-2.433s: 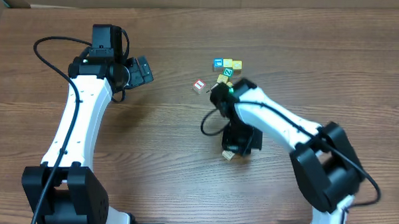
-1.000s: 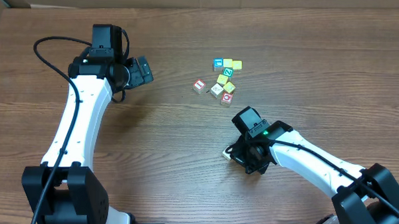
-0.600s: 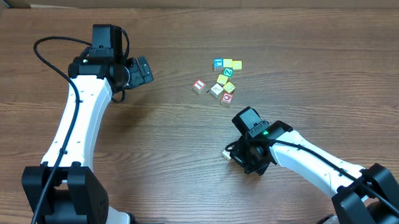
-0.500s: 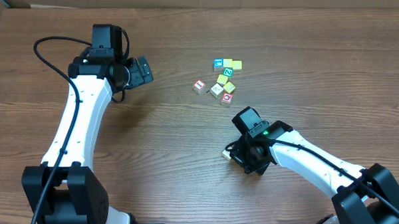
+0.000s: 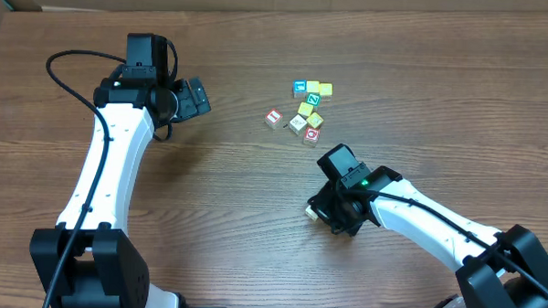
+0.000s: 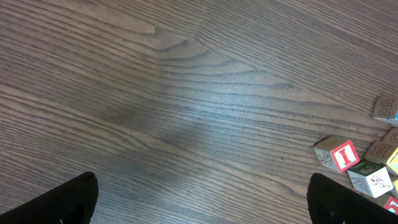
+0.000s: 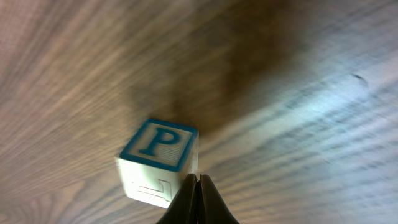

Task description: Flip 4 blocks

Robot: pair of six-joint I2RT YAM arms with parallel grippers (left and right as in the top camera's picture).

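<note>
The blocks lie in a loose cluster at the far middle of the table. A red-printed one sits apart on the left, with a cream one, a second red-printed one and a yellowish one beside it. The left wrist view shows the red "I" block at its right edge. My left gripper hangs open over bare wood, well left of the cluster. My right gripper is shut on nothing. Its tips rest at the right edge of a blue-printed "P" cube.
More cubes sit behind the cluster: a blue-printed one, a green-printed one and yellow ones. A cardboard wall runs along the table's far edge.
My right arm has come away from the cluster toward the near middle, then edged slightly down and left. The "P" cube stays put. The left arm has not moved.
</note>
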